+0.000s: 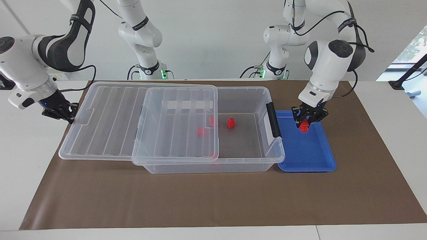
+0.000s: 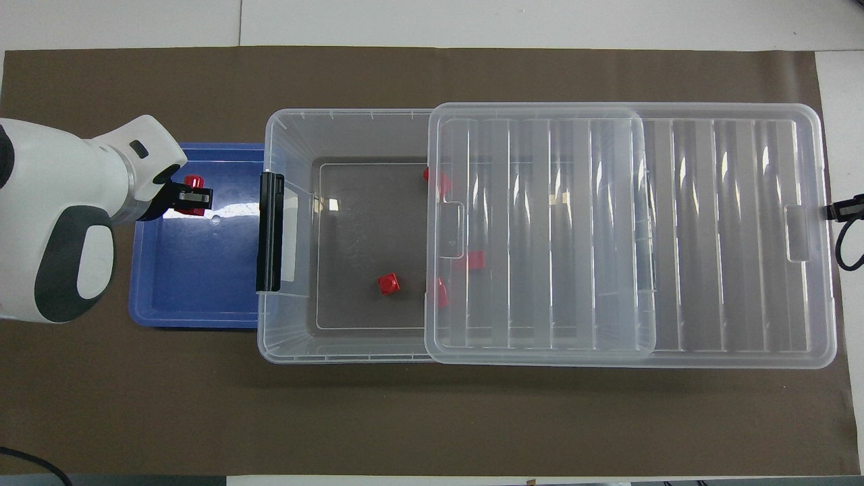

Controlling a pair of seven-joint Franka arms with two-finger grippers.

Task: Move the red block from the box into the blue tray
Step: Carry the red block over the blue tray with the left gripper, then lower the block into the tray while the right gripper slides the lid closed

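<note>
Brown mat point(image 1: 213, 200) | left gripper point(image 1: 308, 120) clamps red block point(image 1: 304, 126) over blue tray point(image 1: 320, 165) | right gripper point(image 1: 63, 111) closed at lid point(image 1: 110, 116) edge

We see a brown mat point(image 1: 200, 200) covering most of the white table point(image 1: 383, 150) (bare strips show at the frame edges). At the right edge of the facing view, a window point(image 1: 415, 46) shows greenery.

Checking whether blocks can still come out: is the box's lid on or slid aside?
Slid aside: the lid covers only the part of the box toward the right arm's end.
</note>
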